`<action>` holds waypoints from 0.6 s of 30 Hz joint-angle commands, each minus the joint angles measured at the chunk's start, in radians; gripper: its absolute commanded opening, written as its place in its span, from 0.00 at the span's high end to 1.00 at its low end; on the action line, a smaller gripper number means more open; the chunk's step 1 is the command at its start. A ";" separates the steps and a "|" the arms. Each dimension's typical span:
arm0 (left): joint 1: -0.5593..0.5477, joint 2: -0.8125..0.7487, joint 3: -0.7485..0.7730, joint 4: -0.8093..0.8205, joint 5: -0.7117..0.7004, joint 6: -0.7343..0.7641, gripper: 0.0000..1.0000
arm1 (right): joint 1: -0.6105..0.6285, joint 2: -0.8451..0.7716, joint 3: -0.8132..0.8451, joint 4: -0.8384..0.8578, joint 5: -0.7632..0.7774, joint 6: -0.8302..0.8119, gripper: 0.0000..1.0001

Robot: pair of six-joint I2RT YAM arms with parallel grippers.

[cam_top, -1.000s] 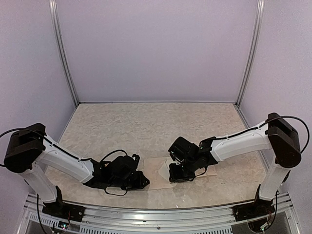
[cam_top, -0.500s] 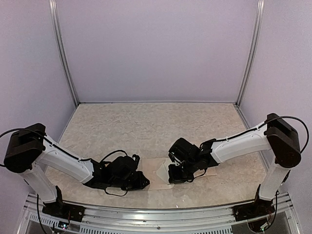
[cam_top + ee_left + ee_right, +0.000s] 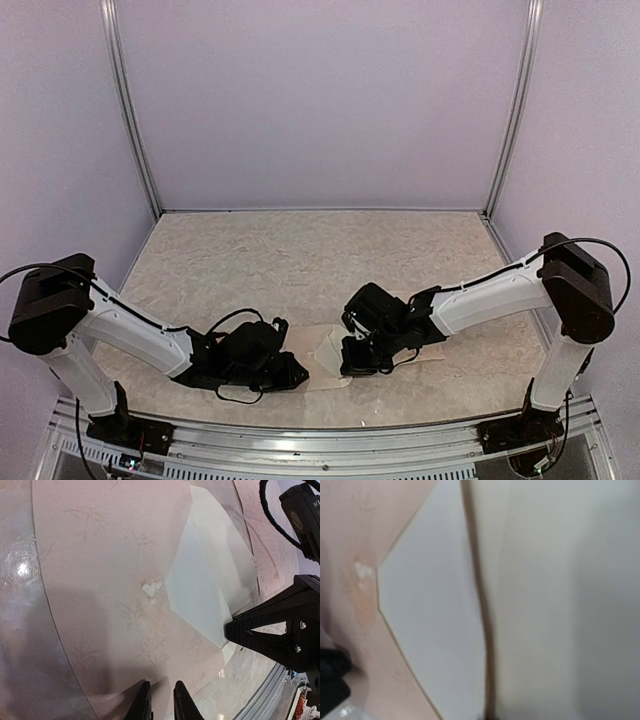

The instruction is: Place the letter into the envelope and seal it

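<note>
The pale pink envelope (image 3: 318, 372) (image 3: 110, 555) lies flat between my two grippers, its white flap (image 3: 200, 580) (image 3: 435, 615) folded over the body with the apex near a small heart-shaped mark (image 3: 150, 587). My left gripper (image 3: 298, 378) (image 3: 162, 702) rests its tips on the envelope's near part, jaws only a little apart, nothing between them. My right gripper (image 3: 347, 366) (image 3: 229, 629) is shut on the flap's lower edge. A pale sheet (image 3: 428, 350) reaches out under the right arm. Only faint print shows on it, so I cannot tell whether it is the letter.
The marbled tabletop (image 3: 300, 260) stretches back to the lilac walls. A metal rail (image 3: 320, 440) runs along the near edge. The left arm's black cable (image 3: 235, 318) loops above its wrist. The right wrist view is blurred and very close to the paper.
My right gripper has shut and slid a little to the left, taking the flap with it. The left arm has stayed still.
</note>
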 commanded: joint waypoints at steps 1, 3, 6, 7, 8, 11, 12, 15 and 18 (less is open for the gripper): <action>-0.010 0.022 -0.006 0.023 0.007 -0.007 0.85 | 0.014 0.019 0.000 0.028 -0.010 0.007 1.00; -0.009 0.012 -0.009 0.007 -0.017 -0.007 0.85 | 0.014 0.014 0.000 0.013 0.011 0.011 1.00; -0.010 -0.046 -0.023 -0.035 -0.058 -0.012 0.78 | 0.013 0.003 -0.005 -0.012 0.038 0.014 1.00; -0.008 -0.063 -0.031 -0.047 -0.065 -0.015 0.75 | 0.014 -0.001 -0.007 -0.019 0.043 0.016 1.00; -0.008 -0.092 -0.037 -0.059 -0.068 -0.019 0.73 | 0.013 -0.004 -0.006 -0.026 0.049 0.016 1.00; -0.007 -0.147 -0.070 -0.073 -0.073 -0.037 0.67 | 0.014 -0.005 -0.005 -0.034 0.052 0.015 1.00; -0.007 -0.157 -0.082 -0.071 -0.072 -0.043 0.65 | 0.014 -0.005 -0.004 -0.034 0.053 0.015 1.00; -0.007 -0.174 -0.109 -0.065 -0.064 -0.060 0.61 | 0.014 0.002 -0.001 -0.030 0.049 0.013 1.00; -0.008 -0.165 -0.124 -0.051 -0.054 -0.073 0.60 | 0.014 0.006 0.002 -0.025 0.046 0.013 1.00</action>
